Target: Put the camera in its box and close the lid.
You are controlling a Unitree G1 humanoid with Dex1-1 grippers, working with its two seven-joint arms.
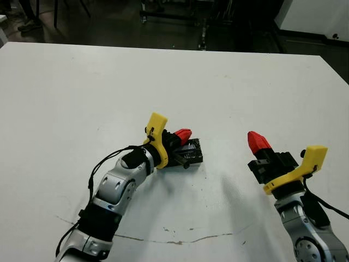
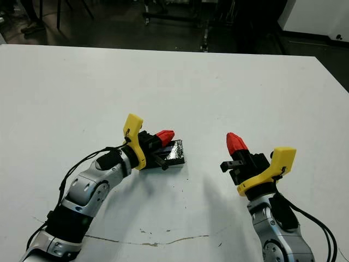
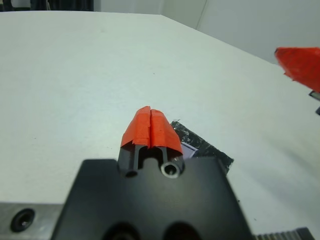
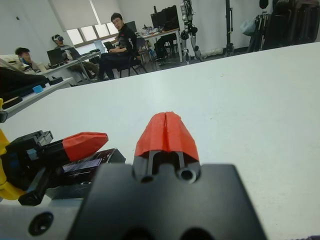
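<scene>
My left gripper (image 1: 183, 135), fingers pressed together, rests atop the glossy black lid (image 1: 192, 152); my right gripper (image 1: 257, 141), also clenched empty, hovers well apart.

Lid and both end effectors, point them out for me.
lid (image 2: 176, 152): right eye view, on its glossy top.
left end effector (image 2: 165, 135): right eye view, at its red tips.
right end effector (image 2: 235, 143): right eye view, at its red tips.

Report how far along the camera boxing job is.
Apparently done: the glossy black lid lies flat over the box; neither camera nor tray shows. In hand: the shut left gripper sits on the lid. The shut right gripper hovers apart. Left: confirming the lid is seated, withdrawing.
</scene>
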